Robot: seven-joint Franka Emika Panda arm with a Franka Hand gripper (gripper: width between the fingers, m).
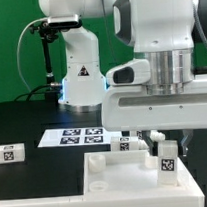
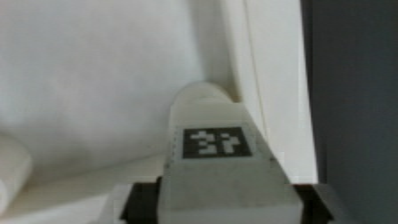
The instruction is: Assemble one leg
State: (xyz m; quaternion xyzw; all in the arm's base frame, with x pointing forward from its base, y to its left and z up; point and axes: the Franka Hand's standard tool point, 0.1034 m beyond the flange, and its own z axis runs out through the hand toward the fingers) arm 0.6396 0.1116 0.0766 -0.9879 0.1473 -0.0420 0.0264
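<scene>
My gripper [image 1: 165, 143] is shut on a leg [image 1: 167, 163], a small white post with a black-and-white tag. It holds the leg upright over the near right corner of the large white panel [image 1: 112, 183]. I cannot tell whether the leg's lower end touches the panel. In the wrist view the leg [image 2: 217, 140] fills the gap between the dark pads [image 2: 153, 200], its tag facing the camera, with the panel's rim [image 2: 240, 60] running past it. My gripper [image 2: 222, 206] sits at the frame's edge.
Another leg [image 1: 122, 142] lies behind the panel, next to the gripper. A third leg [image 1: 9, 153] lies on the black table at the exterior view's left. The marker board [image 1: 79, 136] lies in front of the arm's base [image 1: 80, 83].
</scene>
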